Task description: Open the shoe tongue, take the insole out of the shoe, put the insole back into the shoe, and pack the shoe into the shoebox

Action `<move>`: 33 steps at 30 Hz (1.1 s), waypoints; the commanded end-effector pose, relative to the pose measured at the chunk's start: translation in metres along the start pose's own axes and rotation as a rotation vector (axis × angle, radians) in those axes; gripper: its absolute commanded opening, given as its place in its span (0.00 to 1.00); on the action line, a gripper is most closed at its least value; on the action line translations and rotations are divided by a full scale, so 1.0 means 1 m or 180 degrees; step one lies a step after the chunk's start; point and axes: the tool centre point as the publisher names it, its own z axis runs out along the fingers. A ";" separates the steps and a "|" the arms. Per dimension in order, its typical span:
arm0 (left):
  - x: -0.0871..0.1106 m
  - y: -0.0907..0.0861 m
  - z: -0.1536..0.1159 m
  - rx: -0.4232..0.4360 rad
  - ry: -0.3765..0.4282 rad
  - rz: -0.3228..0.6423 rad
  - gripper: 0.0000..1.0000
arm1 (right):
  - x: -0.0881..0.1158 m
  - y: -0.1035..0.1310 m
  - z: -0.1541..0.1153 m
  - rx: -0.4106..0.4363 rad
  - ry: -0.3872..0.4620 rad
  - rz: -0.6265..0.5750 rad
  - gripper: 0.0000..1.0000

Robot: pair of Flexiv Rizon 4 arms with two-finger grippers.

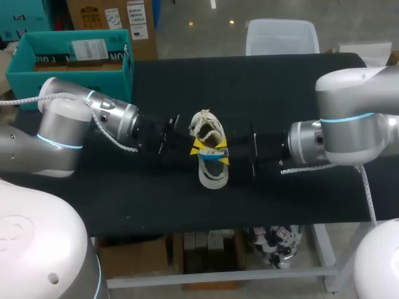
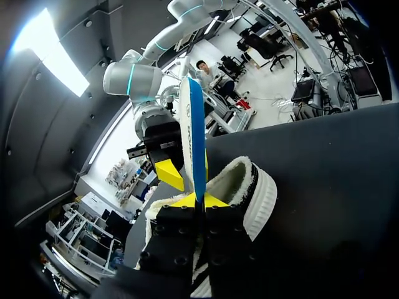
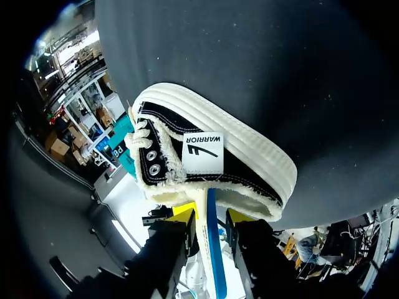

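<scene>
Head view is showing the shoe point(image 1: 211, 175) lying in the middle of the black tabletop point(image 1: 299, 93), its lacing spread and the opening gaping, so I am judging the tongue step as done. The blue insole point(image 1: 210, 157) is standing on edge, partly out of the opening. It is neither fully out nor seated, and I cannot tell which of the two insole steps this belongs to. The left wrist view is showing the left pincer point(image 2: 198, 200) pinched tight on the insole's lower edge, with the blue strip rising straight ahead of it. The right pincer point(image 3: 212, 215) is sitting at the insole from the opposite side, just above the shoe's collar, but it is opening, not gripping. Both arms are reaching in low and roughly level from their own sides, wrists facing each other across the shoe. Packing is not yet done: the teal shoebox point(image 1: 19, 62) is waiting open, well apart at the far left corner.
</scene>
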 end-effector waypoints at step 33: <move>-0.006 -0.036 0.001 0.0145 -0.0036 0.0229 0.00 | -0.003 -0.011 -0.001 0.0062 0.0017 -0.0060 0.00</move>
